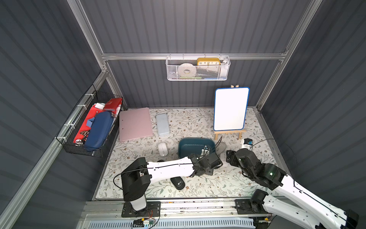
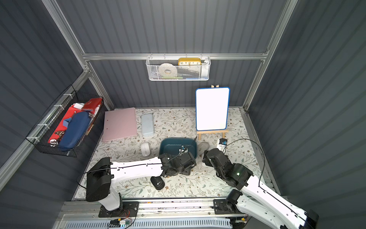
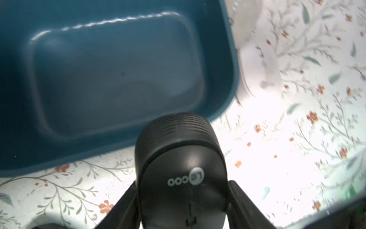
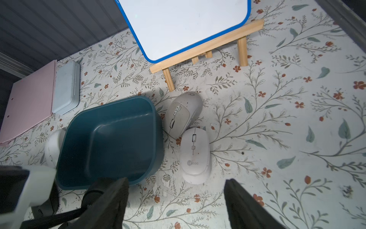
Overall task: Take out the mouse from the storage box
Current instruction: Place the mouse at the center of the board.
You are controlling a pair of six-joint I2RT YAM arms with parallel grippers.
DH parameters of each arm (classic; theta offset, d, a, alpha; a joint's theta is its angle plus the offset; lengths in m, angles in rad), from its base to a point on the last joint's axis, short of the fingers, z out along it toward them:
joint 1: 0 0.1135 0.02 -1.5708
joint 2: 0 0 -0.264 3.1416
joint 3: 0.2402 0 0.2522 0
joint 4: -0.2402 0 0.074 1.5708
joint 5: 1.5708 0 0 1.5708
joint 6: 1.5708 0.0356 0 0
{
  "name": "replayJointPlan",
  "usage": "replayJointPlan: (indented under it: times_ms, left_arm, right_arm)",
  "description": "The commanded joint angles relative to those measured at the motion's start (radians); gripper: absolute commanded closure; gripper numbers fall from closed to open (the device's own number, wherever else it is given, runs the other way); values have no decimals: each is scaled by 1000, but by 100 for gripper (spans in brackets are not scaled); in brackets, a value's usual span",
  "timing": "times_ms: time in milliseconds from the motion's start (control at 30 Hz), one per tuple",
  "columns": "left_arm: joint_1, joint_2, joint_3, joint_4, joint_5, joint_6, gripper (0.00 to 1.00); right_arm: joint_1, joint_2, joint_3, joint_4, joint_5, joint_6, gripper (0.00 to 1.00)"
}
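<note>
Left claw clamped on black mouse beside storage box, right claw spread, empty.

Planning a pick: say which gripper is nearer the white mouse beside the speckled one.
Right. The right gripper hovers open just short of the white mouse; the left gripper, holding a black mouse, is at the storage box's rim.

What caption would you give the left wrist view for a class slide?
Left gripper clamps a black mouse just outside the empty teal box, over the floral mat.
</note>
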Motion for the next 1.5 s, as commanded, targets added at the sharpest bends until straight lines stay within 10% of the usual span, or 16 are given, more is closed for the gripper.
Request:
replayJointPlan:
  times_ms: [0,867,1467]
  left_arm:
    - [-23,-21,-36,36,49,61,50]
    - [-54,105,-130,147,197,172,47]
    - [-55,-211,-206,101,9,96,1]
  right_arm:
    - [-3,-3,-7,-40,37,18,20]
    - [-3,-118,9,-126,119,53,20]
    - [-3,-142,26,-150,172,23,20]
